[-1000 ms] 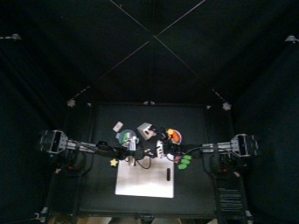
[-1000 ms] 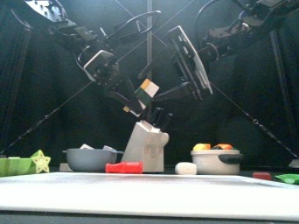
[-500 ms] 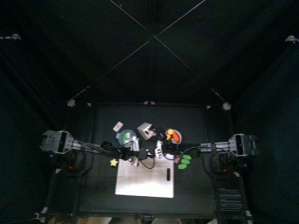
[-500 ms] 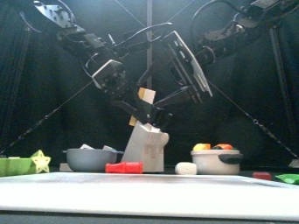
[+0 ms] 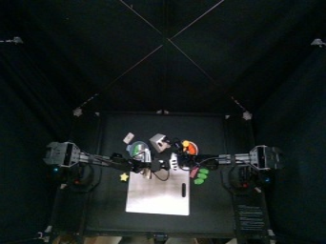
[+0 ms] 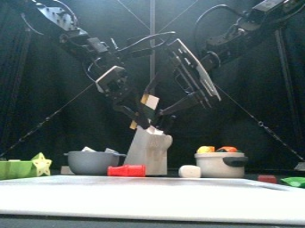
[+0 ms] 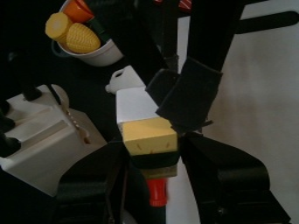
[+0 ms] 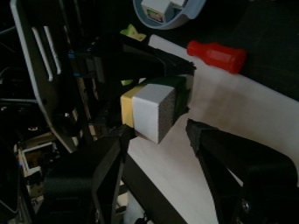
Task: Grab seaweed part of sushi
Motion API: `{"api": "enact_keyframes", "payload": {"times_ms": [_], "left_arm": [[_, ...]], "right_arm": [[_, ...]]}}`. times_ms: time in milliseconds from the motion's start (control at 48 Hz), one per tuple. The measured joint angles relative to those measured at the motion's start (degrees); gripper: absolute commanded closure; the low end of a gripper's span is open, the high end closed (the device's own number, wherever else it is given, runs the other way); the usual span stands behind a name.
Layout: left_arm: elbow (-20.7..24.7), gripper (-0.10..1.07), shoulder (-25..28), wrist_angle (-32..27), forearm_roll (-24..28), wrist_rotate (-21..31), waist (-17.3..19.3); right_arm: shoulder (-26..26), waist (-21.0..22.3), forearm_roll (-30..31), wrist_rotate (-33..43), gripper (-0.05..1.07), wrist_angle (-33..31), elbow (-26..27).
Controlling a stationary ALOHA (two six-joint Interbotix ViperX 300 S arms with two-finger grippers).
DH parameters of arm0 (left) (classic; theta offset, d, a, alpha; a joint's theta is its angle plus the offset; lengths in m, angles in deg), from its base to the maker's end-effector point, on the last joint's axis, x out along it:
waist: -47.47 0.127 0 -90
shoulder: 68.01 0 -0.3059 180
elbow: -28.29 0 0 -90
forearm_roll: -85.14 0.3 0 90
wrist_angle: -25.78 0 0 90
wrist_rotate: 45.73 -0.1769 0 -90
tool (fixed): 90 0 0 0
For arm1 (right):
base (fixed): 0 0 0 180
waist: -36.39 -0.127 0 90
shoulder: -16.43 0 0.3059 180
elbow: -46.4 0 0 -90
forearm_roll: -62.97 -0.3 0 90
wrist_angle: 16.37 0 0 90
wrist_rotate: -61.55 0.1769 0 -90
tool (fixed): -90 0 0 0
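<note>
Here the left gripper (image 7: 149, 162) is clamped on a toy sushi piece (image 7: 147, 131), held in the air above the table between the two arms. The sushi is a small blocky stack: a matte white rice layer, a yellow egg-like slab (image 7: 149, 137), and a dark seaweed band (image 8: 146, 85) that the wrist views only partly show. The right gripper (image 8: 158, 131) has its two black jaws spread wide on either side of the block, without pressing on it.

On the black table (image 6: 152, 198) lies one pale rectangular mat (image 5: 159, 197). Behind it in the front view stand one grey bowl (image 6: 93, 161), one white angular knife-block shape (image 6: 148, 150), one red cylinder (image 6: 127, 170) lying flat, one small white rounded piece (image 6: 190, 171), and one white pot holding orange and yellow rounded fruit (image 6: 219, 164). One yellow-green star (image 6: 42, 165) sits at the left.
</note>
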Motion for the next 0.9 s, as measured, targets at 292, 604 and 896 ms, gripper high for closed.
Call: {"api": "enact_keyframes", "payload": {"times_ms": [292,604,896], "left_arm": [[0.00,0.38,0.00,0.09,-0.09,-0.09,-0.26],[-0.44,0.38,-0.70,0.00,-0.09,-0.09,-0.44],[-0.97,0.38,-1.67,0.09,-0.18,0.00,-0.44]], "right_arm": [[-0.62,0.53,-1.05,0.00,0.15,-1.76,-1.41],[-2.11,1.67,-0.97,0.00,0.15,-2.99,-3.60],[-3.96,2.29,0.00,0.00,0.14,-2.72,-4.48]]}}
